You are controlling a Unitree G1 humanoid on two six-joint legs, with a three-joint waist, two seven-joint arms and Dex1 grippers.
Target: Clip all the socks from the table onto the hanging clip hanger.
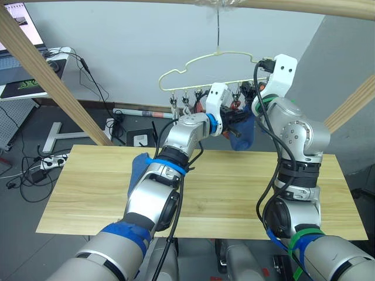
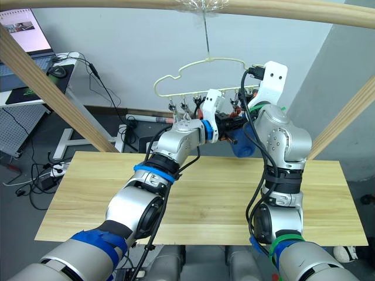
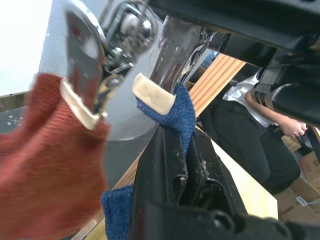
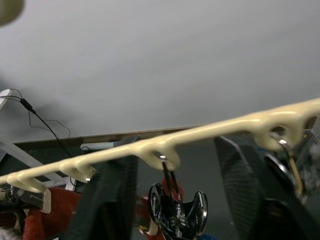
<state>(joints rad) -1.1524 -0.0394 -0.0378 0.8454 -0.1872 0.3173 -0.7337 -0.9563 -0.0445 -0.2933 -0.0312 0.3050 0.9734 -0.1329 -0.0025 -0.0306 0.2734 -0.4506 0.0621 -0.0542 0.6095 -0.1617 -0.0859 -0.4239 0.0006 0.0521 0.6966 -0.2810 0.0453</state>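
The pale-yellow clip hanger (image 1: 193, 61) hangs from the top wooden pole over the table's (image 1: 234, 193) far edge. My left gripper (image 3: 176, 131) is shut on a blue sock (image 1: 243, 139) and holds its edge up against a metal clip (image 3: 160, 85) with cream pads. A rust-red sock (image 3: 45, 165) hangs in the clip beside it. My right gripper (image 4: 175, 172) is open, its fingers (image 4: 245, 185) standing on either side of a metal clip (image 4: 177, 210) under the hanger bar (image 4: 150, 145), not touching it. Another blue sock (image 1: 139, 168) lies on the table, partly hidden behind my left arm.
Slanted wooden poles (image 1: 53, 82) frame the table on both sides. A desk with a screen (image 1: 17, 29) and floor cables (image 1: 35, 164) are at the far left. A seated person (image 3: 250, 130) and boxes (image 3: 300, 200) appear in the left wrist view.
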